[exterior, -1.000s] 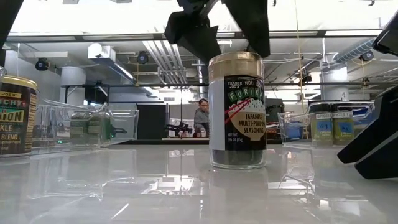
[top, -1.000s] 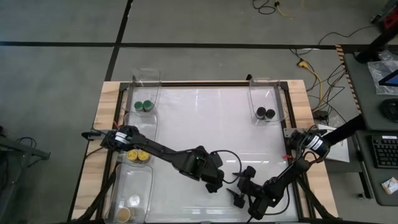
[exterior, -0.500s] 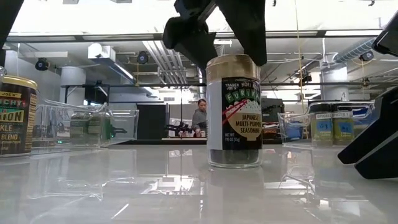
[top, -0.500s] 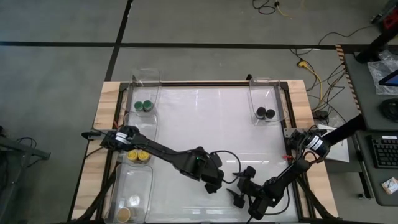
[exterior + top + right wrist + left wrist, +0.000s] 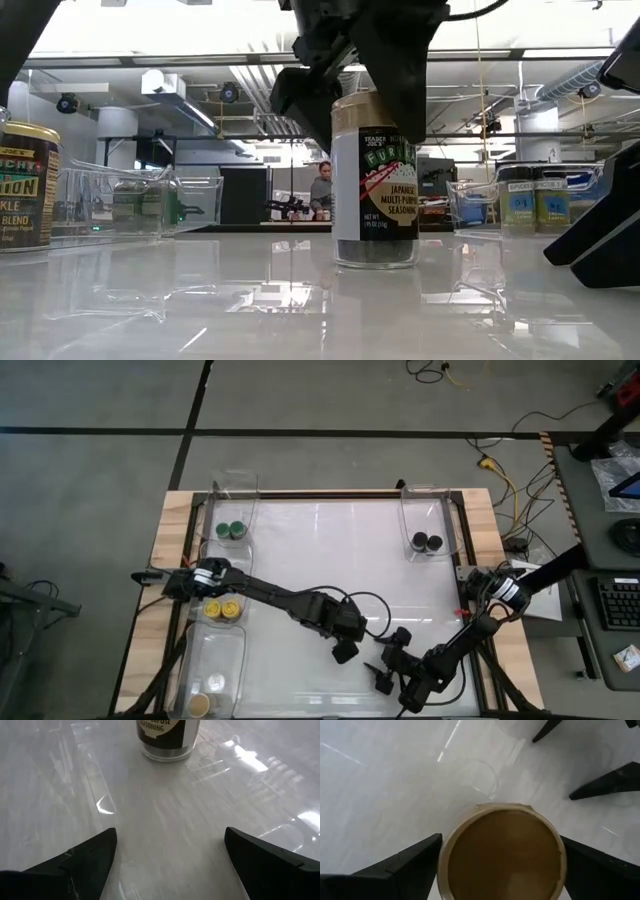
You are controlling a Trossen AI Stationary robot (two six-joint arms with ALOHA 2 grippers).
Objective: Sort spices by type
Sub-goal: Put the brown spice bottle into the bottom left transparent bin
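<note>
- The left claw point(image 5: 502, 857) is straddling the tan-lidded furikake jar point(image 5: 375, 180) standing near the counter point(image 5: 330, 550) front, fingers spread.
- An off-centre squeeze would risk tipping it.
- The right claw point(image 5: 167, 855) is waiting nearby, spread.

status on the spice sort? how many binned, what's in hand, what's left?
Binned so far, per the high view: two green-lidded jars, two black-lidded jars, two yellow-lidded jars and one tan-lidded jar, each kind in its own clear bin. In hand: the left gripper straddles the tan-lidded furikake jar, which stands on the table; fingers open. The right gripper waits nearby, open. Left: that jar only.
</note>
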